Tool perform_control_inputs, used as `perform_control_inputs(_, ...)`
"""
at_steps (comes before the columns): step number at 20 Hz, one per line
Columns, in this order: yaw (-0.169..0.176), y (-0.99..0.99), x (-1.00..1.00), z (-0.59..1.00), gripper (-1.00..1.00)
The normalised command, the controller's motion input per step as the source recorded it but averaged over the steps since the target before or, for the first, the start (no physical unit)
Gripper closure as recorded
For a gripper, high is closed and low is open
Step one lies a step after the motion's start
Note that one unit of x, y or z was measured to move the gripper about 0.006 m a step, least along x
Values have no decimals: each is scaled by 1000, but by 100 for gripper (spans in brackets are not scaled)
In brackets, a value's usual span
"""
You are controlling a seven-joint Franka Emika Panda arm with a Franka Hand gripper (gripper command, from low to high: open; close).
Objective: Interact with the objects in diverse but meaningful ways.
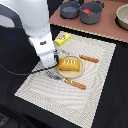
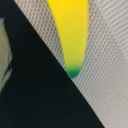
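Note:
The orange-brown bread loaf [image 1: 70, 64] lies on a small plate [image 1: 69, 73] in the middle of the beige placemat [image 1: 95, 95]. My gripper [image 1: 48, 62] hangs just beside the plate, on the exterior view's left; its fingers are too blurred to read. Filling the wrist view is a yellow banana [image 2: 72, 30] with a green tip, lying over the placemat's edge; the arm hides it in the exterior view. A yellow block with a red label [image 1: 62, 39] rests at the mat's far corner. The red tomato [image 1: 87, 11] sits in a grey pot [image 1: 92, 18].
Two orange-handled utensils lie on the mat, one [image 1: 89, 58] beyond the plate and one [image 1: 74, 83] in front of it. A second grey pot [image 1: 70, 9] and a bowl [image 1: 123, 17] stand on the brown surface at the back. Black tabletop [image 2: 35, 95] surrounds the mat.

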Motion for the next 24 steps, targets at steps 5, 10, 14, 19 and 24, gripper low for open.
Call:
perform_control_inputs(5,73,658,91,810,-100)
perform_control_inputs(10,91,687,349,369,-100)
perform_control_inputs(14,95,626,486,26,-100)
perform_control_inputs(19,89,479,353,-165,-100)
perform_control_inputs(24,66,330,333,-309,-100)
